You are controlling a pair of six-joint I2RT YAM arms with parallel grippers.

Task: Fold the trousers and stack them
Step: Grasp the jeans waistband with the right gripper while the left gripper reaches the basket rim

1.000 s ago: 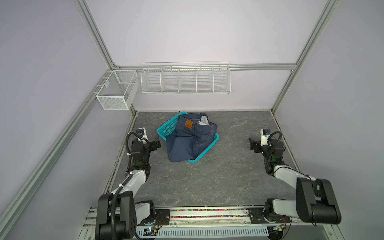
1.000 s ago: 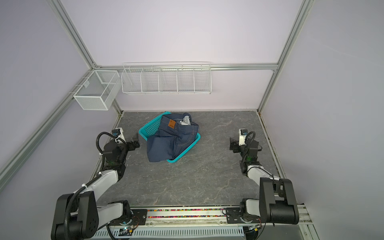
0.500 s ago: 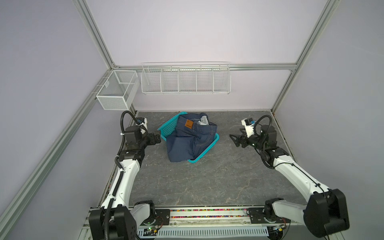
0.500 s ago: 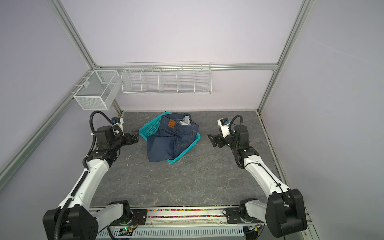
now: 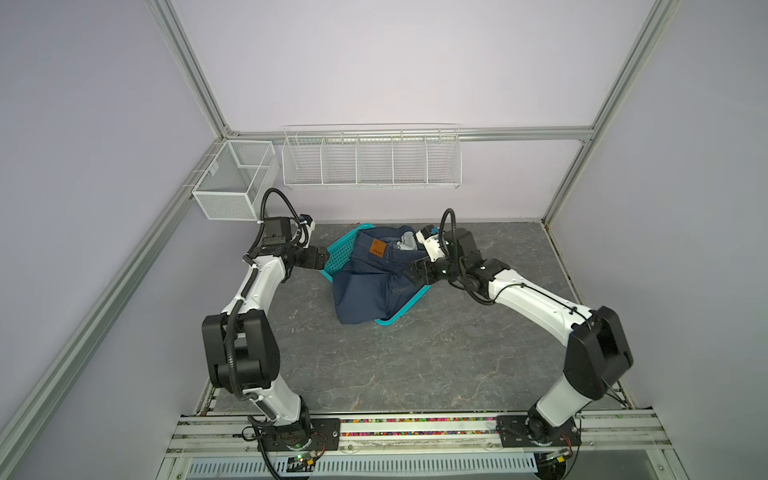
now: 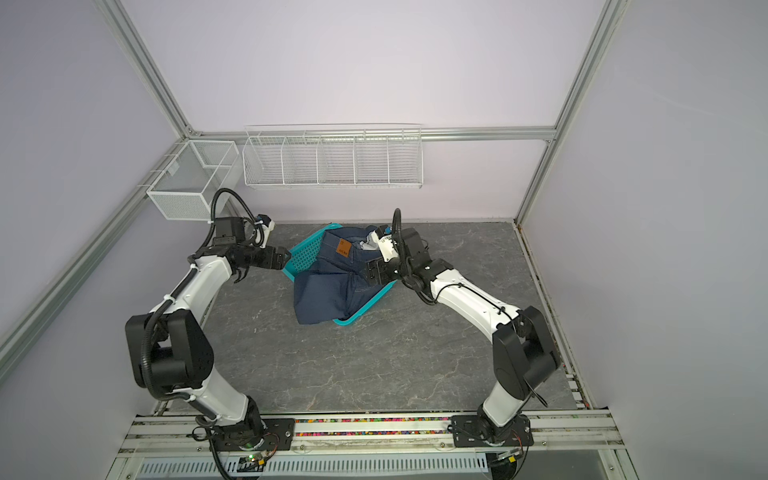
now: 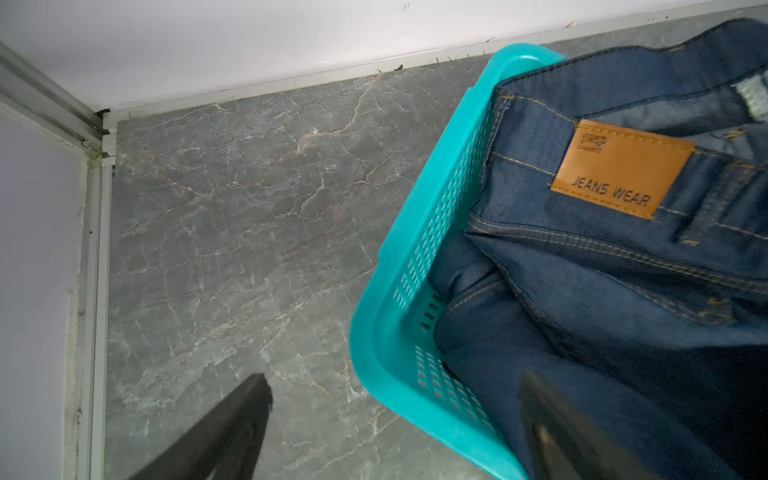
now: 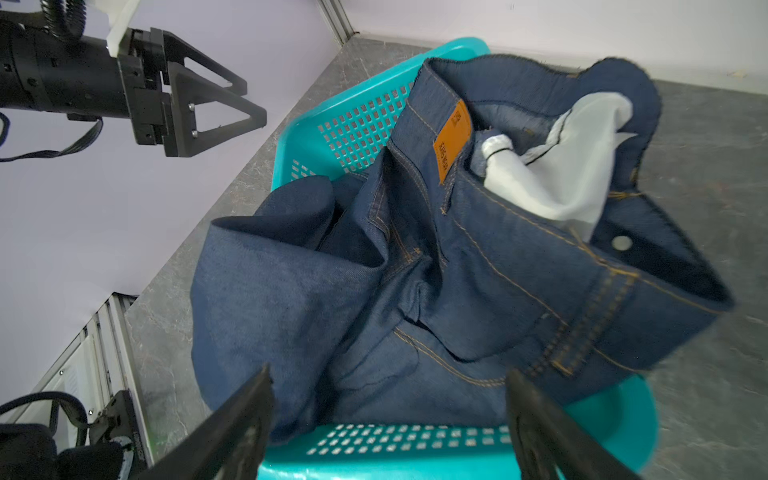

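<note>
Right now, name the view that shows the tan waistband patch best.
Left wrist view: the tan patch is close, its lettering readable. The right wrist view shows it slanted; both top views, only a small tan square.

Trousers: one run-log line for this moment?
trousers bunched in basket, draped over rim | left end effector open, by basket | right end effector open, over trousers | fold not begun

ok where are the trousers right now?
In both top views the trousers lie heaped in the teal basket near the back wall, spilling onto the table, between left gripper and right gripper.
</note>
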